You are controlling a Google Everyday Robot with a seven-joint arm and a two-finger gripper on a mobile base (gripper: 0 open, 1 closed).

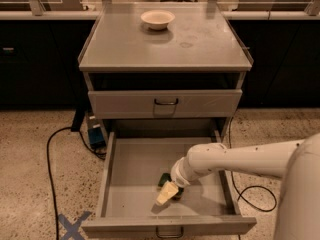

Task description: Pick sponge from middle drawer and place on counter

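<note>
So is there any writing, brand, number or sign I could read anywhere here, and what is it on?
No words, brands or numbers can be read anywhere.
"X": a blue cross on the floor, left of the open middle drawer; a mark, not lettering.
The gripper, down in that drawer at the sponge, shows no label; nor do the counter or the bowl.

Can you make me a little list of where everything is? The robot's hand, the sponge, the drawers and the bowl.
gripper: down inside the middle drawer, right at the sponge
sponge: in the middle drawer, partly hidden behind the gripper
middle drawer: pulled open
upper drawer: shut
counter: on top of the cabinet, no sponge on it yet
bowl: on the counter, near the back
</note>
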